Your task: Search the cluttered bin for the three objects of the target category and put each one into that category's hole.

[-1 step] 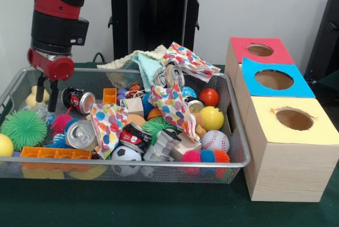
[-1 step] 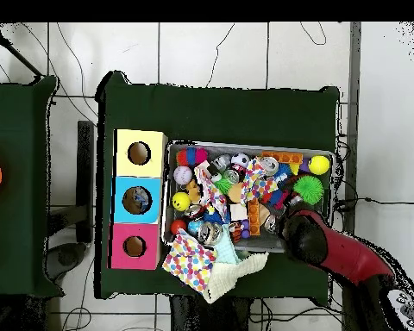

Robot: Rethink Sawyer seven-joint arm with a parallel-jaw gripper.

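Cans: a can [image 1: 80,134] stands tilted at the bin's front left, its silver end facing up and toward the camera; a red and black can [image 1: 79,100] lies behind it near the gripper, its end turned toward front right; a third, crushed can [image 1: 134,136] lies in the middle; another silver can [image 1: 170,74] sits high at the back among the cloths.
Bin: the wire bin [image 1: 241,147] stands on the green table [image 1: 159,206], packed full.
Boxes: a red box [image 1: 259,50], a blue box [image 1: 274,79] and a yellow box [image 1: 294,119] stand in a row just beside the bin's right wall, each with a round hole on top.
Clutter: spotted cloth [image 1: 170,105] drapes across the middle, over some of the things; a green spiky ball [image 1: 23,128] and an orange block strip [image 1: 55,153] lie at the front left; a soccer ball [image 1: 126,155], a baseball [image 1: 215,141], a yellow ball [image 1: 212,117] and a red ball [image 1: 208,97] lie toward the right.
Arm: the red arm [image 2: 348,255] reaches over the bin's left back corner, gripper [image 1: 46,92] pointing down at a slight slant inside the rim.
Fingers: the two dark fingers [image 1: 52,96] hang fully open, holding nothing, just left of the red and black can.
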